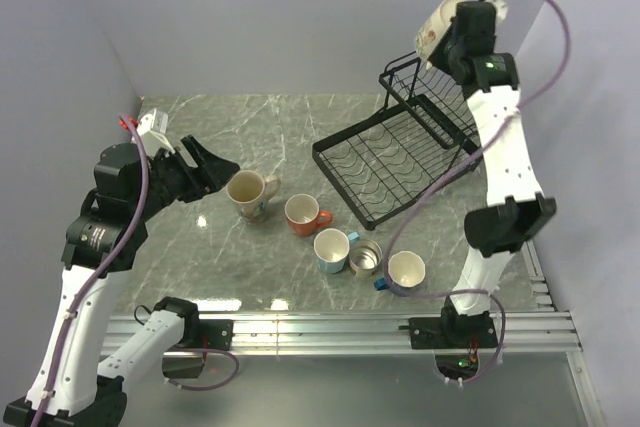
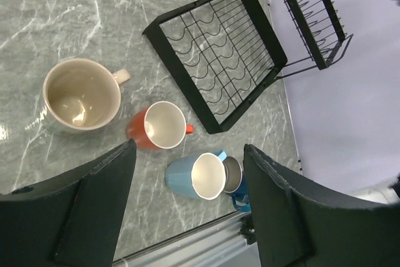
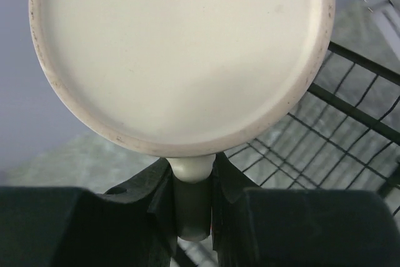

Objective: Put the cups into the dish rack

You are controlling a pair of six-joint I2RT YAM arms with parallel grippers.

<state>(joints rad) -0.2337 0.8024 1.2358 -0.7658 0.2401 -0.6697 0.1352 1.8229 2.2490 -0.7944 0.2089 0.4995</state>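
My right gripper (image 1: 452, 35) is shut on the handle of a cream mug (image 1: 436, 32) and holds it high over the upper basket (image 1: 420, 82) of the black wire dish rack (image 1: 390, 162). The right wrist view shows the mug's base (image 3: 181, 54) and its handle pinched between my fingers (image 3: 192, 182). My left gripper (image 1: 222, 177) is open and empty, just left of another cream mug (image 1: 247, 190). An orange mug (image 1: 302, 213), a blue mug (image 1: 331, 250), a steel cup (image 1: 365, 257) and a second blue mug (image 1: 405, 270) stand on the table.
In the left wrist view my open gripper (image 2: 187, 153) hovers over the cream mug (image 2: 81, 95), orange mug (image 2: 159, 126), blue mug (image 2: 187, 176) and steel cup (image 2: 232, 174). The rack's lower tray (image 2: 215, 60) lies beyond. A metal rail (image 1: 330, 327) runs along the near edge.
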